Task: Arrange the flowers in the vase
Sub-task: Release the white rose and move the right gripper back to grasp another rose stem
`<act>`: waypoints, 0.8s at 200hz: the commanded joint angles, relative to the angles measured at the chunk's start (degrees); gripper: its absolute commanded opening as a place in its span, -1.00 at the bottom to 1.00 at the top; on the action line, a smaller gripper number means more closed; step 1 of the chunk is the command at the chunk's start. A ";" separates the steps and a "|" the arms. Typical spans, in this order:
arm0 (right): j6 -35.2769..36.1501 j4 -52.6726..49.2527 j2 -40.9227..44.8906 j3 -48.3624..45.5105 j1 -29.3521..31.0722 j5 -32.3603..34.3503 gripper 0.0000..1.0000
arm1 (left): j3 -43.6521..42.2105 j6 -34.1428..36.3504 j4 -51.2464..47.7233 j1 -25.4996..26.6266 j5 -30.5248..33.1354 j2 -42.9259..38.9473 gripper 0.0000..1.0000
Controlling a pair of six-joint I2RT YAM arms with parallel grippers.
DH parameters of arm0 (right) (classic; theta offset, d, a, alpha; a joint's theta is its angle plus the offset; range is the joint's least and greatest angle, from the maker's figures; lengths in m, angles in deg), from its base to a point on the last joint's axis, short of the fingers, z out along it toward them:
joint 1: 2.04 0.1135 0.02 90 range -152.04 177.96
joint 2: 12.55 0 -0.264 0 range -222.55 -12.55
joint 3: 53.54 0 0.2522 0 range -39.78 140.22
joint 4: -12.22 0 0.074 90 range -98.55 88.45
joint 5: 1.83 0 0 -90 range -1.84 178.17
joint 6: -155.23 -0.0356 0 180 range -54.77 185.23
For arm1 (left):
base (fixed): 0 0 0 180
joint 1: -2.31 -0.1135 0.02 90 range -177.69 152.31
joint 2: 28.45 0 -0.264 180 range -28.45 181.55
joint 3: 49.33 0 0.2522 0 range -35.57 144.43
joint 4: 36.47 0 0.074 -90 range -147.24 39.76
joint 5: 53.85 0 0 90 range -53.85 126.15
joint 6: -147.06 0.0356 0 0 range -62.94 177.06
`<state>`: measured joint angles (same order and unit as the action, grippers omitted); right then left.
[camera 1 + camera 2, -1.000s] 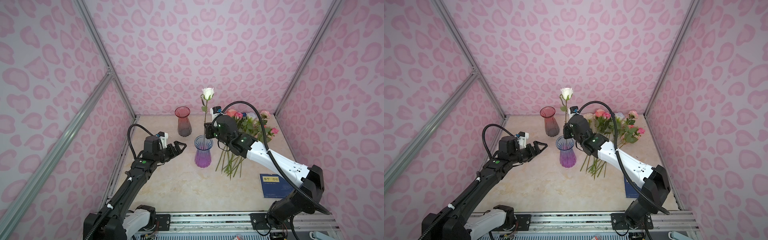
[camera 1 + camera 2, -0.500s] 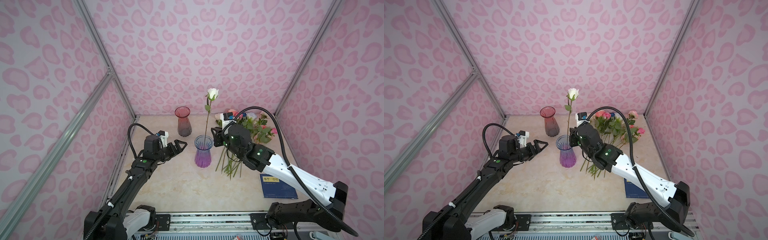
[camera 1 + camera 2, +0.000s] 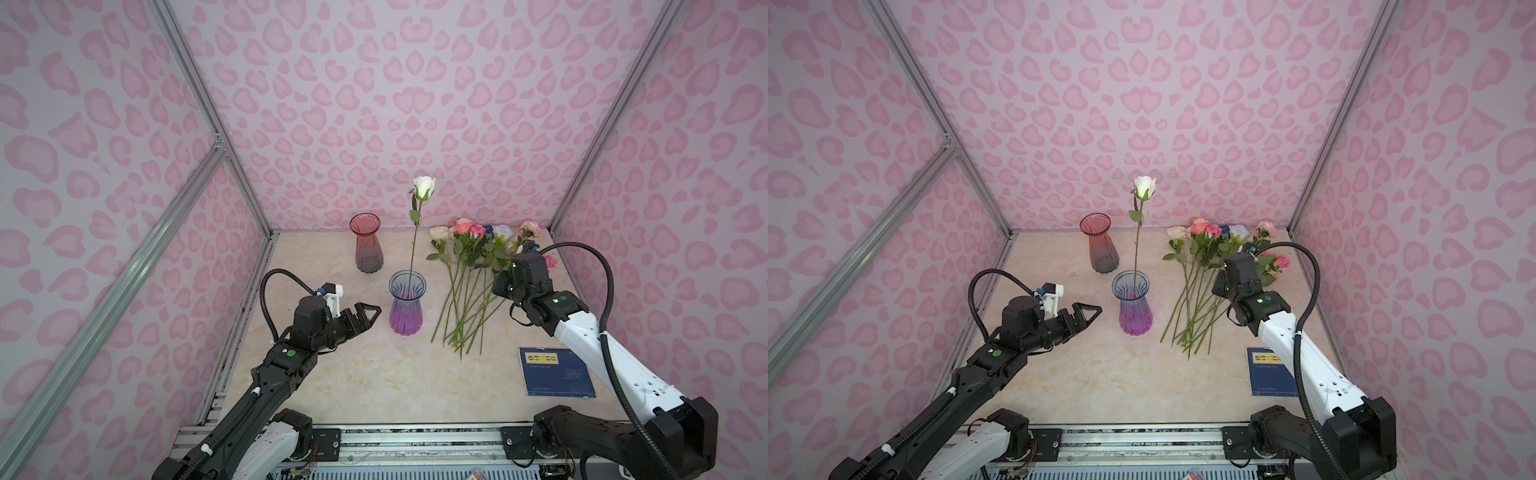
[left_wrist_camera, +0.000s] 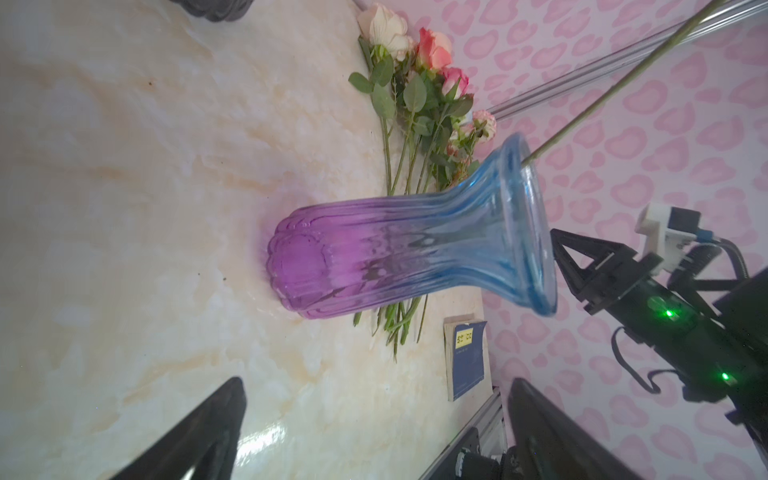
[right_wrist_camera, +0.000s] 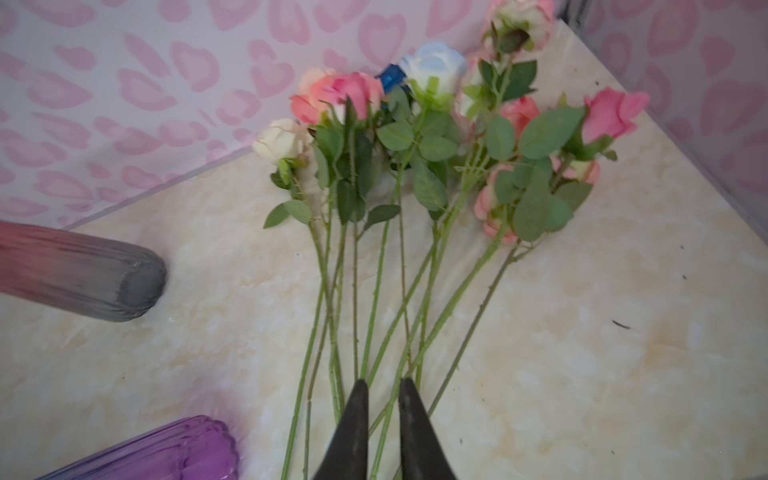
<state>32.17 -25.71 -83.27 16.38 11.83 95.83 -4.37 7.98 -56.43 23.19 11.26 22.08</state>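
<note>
Left claw hung spread wide just left of the purple-blue vase, not touching it. Right claw had its fingers drawn nearly together, leaving a thin slit. It hung over the stems, with none visibly pinched.

The cream marbled table sat in a booth of pink heart-print walls with aluminium posts at the corners. Bare table lay open across the lower middle of both top views. A blue book lay at lower right, and a red-grey vase stood near the back wall.

One white rose stood in the purple-blue vase, its stem near upright and its head up. The other flowers lay flat right of centre, fanned out. Their heads pointed toward the back wall and their cut ends converged toward the front.
</note>
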 commanded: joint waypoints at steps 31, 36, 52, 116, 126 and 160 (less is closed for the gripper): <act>-3.72 3.38 -16.37 4.28 -12.07 -16.55 -0.75 | -1.28 0.37 0.84 2.75 0.64 0.59 0.98; -3.89 3.62 -18.52 5.02 -12.84 -17.68 -0.73 | -1.15 0.54 0.97 2.92 0.51 0.84 0.98; -4.56 5.44 -24.76 7.53 -14.69 -20.94 -0.69 | -0.96 0.58 1.01 3.42 0.25 1.82 0.98; -3.31 5.93 -38.91 18.17 -16.07 -23.47 -0.57 | -2.36 1.21 2.89 4.33 -0.44 4.22 0.98; -3.80 6.63 -39.06 17.87 -16.09 -22.90 -0.56 | -1.86 1.79 3.14 4.31 -1.18 5.27 0.98; -3.98 5.91 -41.96 20.68 -16.29 -22.96 -0.61 | -0.04 2.98 3.16 4.29 -1.95 7.81 0.98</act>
<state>28.52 -19.83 -123.31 35.37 -4.33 73.31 -5.86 9.27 -55.71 27.50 10.63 28.72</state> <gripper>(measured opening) 0.214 0.991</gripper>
